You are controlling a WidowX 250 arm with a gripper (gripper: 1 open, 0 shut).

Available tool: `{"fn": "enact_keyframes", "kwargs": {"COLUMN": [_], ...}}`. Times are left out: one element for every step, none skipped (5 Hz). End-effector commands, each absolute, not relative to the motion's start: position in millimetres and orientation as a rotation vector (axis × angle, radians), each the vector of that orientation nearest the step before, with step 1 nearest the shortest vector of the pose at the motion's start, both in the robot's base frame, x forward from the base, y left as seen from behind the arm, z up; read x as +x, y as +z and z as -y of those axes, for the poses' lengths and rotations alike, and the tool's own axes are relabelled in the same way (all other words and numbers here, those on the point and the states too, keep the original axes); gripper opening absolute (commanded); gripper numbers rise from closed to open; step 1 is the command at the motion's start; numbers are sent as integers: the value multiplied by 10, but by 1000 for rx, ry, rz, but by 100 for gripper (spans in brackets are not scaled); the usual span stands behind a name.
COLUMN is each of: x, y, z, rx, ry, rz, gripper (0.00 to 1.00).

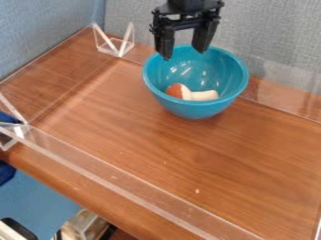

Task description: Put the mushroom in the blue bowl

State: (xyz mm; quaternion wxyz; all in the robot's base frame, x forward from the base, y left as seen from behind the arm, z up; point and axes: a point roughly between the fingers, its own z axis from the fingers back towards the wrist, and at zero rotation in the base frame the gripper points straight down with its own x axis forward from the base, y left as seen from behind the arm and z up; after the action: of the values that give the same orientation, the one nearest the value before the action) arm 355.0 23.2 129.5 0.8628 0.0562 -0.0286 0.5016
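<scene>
The teal-blue bowl (196, 82) stands on the wooden table (175, 150) toward the back. Inside it, near the bottom, lies the mushroom (192, 93) on its side, its orange-brown cap and cream stem both showing. My black gripper (183, 42) hangs above the bowl's far rim, open, its two fingers spread with nothing between them. It does not touch the mushroom.
A low clear plastic wall (75, 155) runs around the tabletop. Clear triangular brackets (115, 41) stand at the back left corner. A blue-grey fabric wall rises behind the table. The table's front edge runs along the lower left.
</scene>
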Motion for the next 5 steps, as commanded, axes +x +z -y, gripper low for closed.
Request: {"fn": "enact_keyframes", "kwargs": {"x": [3570, 3584, 3550, 3520, 3451], "y": [1509, 1472, 1511, 1552, 1631], "z": [-204, -210, -420, -653, -831], "rx": [91, 99, 116, 133, 143], "ry": [1049, 1054, 1057, 1076, 1107], "rz": [128, 126, 157, 180, 197], "gripper": [100, 100, 100, 100, 100]}}
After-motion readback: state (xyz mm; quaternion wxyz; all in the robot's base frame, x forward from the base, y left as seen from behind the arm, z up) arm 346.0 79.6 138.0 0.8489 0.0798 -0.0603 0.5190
